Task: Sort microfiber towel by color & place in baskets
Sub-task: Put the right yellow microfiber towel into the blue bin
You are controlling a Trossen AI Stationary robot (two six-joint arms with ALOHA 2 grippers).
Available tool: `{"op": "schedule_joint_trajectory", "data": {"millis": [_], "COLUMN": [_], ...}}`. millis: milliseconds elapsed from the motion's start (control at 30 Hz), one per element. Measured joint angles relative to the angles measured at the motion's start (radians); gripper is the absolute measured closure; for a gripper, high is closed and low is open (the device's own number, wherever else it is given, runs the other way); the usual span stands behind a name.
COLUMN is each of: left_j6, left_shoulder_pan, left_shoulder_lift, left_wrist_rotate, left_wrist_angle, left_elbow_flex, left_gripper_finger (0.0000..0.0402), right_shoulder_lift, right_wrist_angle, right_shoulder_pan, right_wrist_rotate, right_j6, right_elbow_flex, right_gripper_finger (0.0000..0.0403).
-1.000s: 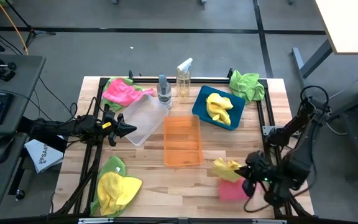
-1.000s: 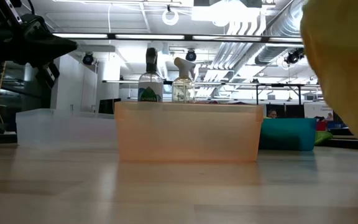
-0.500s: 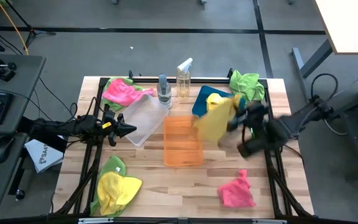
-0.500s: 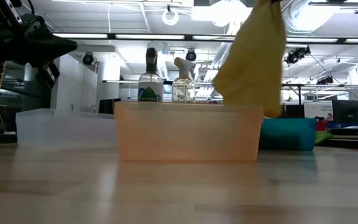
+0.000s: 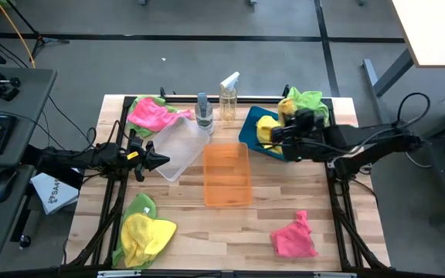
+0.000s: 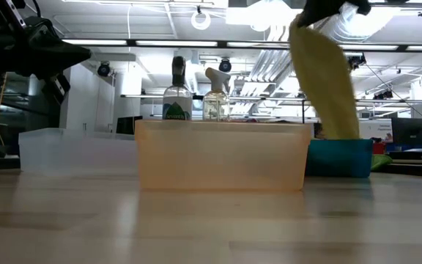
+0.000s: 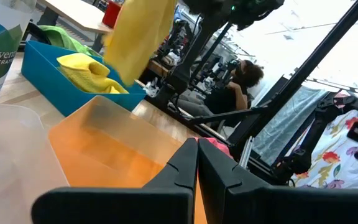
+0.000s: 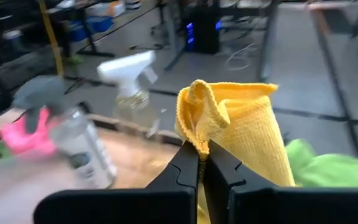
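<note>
Over the blue basket (image 5: 253,137) now — that's the big change! A second ago the right arm was down at the near right corner of the table (image 5: 184,224), plucking a yellow towel off the pink towel (image 5: 293,239); it has since swept across and carried its load to the far side. The right gripper (image 5: 287,133) hangs above the blue basket, fingers clamped tight on the yellow towel (image 6: 327,81), which dangles with its lower end dipping toward the rim. A second yellow towel (image 7: 87,67) already lies inside, so the colour match looks right, and a release seems the likely next call. Meanwhile the left gripper (image 5: 163,160) hasn't budged: pinched shut on nothing, parked at the edge of the clear basket (image 5: 174,147). The orange basket (image 5: 227,174) between them holds nothing, and the pink towel lies alone where it was uncovered.
</note>
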Motion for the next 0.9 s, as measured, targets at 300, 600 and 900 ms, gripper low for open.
{"op": "schedule_joint_trajectory", "data": {"millis": [300, 600, 900], "left_j6": [0.001, 0.001, 0.0], "left_shoulder_pan": [0.0, 0.0, 0.0], "left_shoulder_lift": [0.0, 0.0, 0.0], "left_wrist_rotate": [0.0, 0.0, 0.0], "left_wrist_angle": [0.0, 0.0, 0.0], "left_elbow_flex": [0.0, 0.0, 0.0], "left_gripper_finger": [0.0401, 0.0401, 0.0401], "right_shoulder_lift": [-0.014, 0.059, 0.205], "right_wrist_angle": [0.328, 0.472, 0.43], "right_shoulder_pan": [-0.216, -0.406, -0.444], "right_wrist_rotate": [-0.14, -0.45, -0.583], "right_j6": [-0.21, -0.427, -0.249], "right_elbow_flex": [-0.173, -0.171, -0.277], "right_gripper_finger": [0.0403, 0.0403, 0.0403]}}
